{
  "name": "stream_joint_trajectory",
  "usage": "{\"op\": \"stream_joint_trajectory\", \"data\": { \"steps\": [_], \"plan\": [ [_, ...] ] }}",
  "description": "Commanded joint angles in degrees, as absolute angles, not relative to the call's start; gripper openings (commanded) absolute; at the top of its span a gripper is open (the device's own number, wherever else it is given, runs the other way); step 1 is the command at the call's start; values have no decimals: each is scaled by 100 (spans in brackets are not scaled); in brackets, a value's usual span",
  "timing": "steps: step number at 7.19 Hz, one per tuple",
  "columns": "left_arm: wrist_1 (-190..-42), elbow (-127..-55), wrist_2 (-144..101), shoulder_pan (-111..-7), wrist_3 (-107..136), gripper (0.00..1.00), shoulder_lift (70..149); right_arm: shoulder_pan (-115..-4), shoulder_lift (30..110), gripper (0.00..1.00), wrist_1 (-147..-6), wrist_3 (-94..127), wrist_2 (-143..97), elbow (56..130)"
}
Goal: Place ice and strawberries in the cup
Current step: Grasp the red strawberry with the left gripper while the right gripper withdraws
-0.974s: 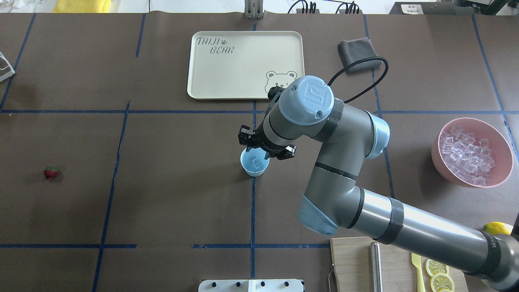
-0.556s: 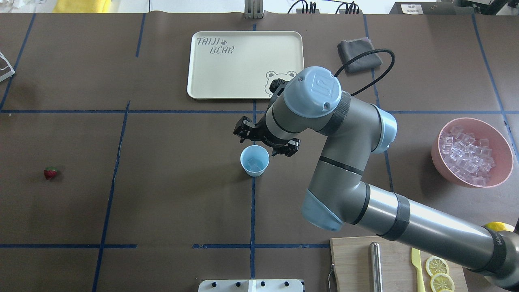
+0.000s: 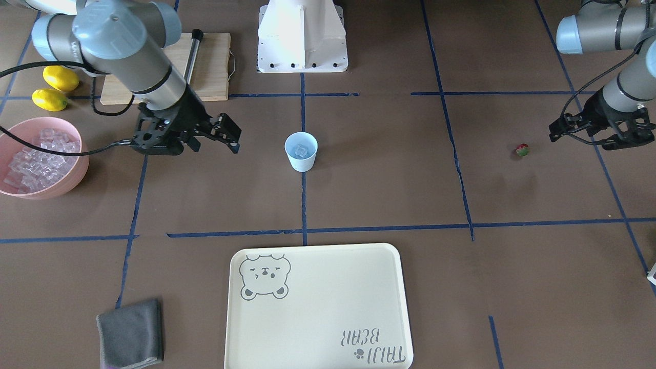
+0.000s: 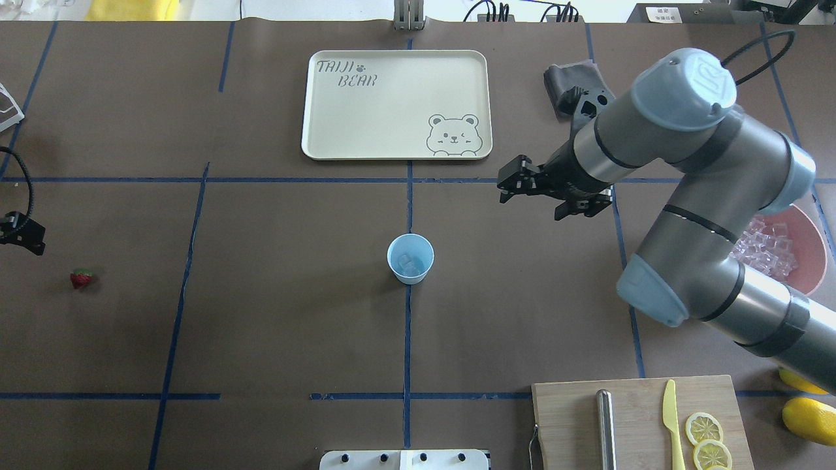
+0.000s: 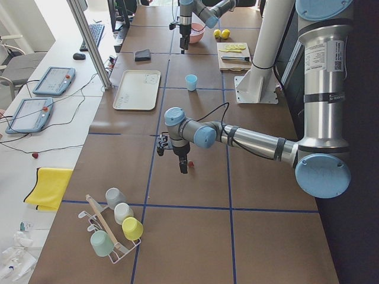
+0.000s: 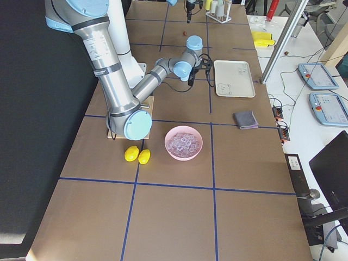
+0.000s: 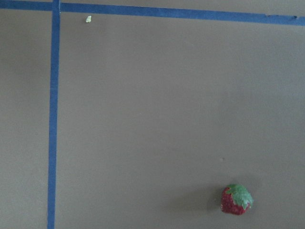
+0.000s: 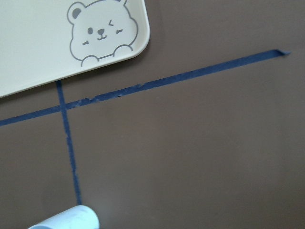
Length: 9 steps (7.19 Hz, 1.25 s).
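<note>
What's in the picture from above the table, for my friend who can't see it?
A pale blue cup with ice cubes inside stands mid-table. The right gripper hangs open off to its right; a strawberry lies far left.

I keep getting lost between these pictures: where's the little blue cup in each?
Front-facing: cup centre, above bear tray.
Overhead: cup centre, below tray.
Exterior left: cup upper middle, right of tray.
Exterior right: not visible.
Left wrist: absent.
Right wrist: cup rim, bottom left.
Shared landmark: bear tray.
</note>
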State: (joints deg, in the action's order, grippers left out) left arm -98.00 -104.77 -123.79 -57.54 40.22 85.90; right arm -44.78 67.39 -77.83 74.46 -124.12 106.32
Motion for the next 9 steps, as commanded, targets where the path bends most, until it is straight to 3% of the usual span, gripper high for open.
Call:
{"op": "stream_joint_trajectory", "data": {
  "steps": [1, 9],
  "plan": [
    [-9905, -10468, -11823, -5021, 4263, 99, 8754, -4834, 7162, 99, -7761, 6707, -12639, 10679],
    [-10934, -10073, -11742, -4676, 3893, 88, 8710, -4825, 7146, 99, -7752, 6706, -12568, 10696]
  ]
}}
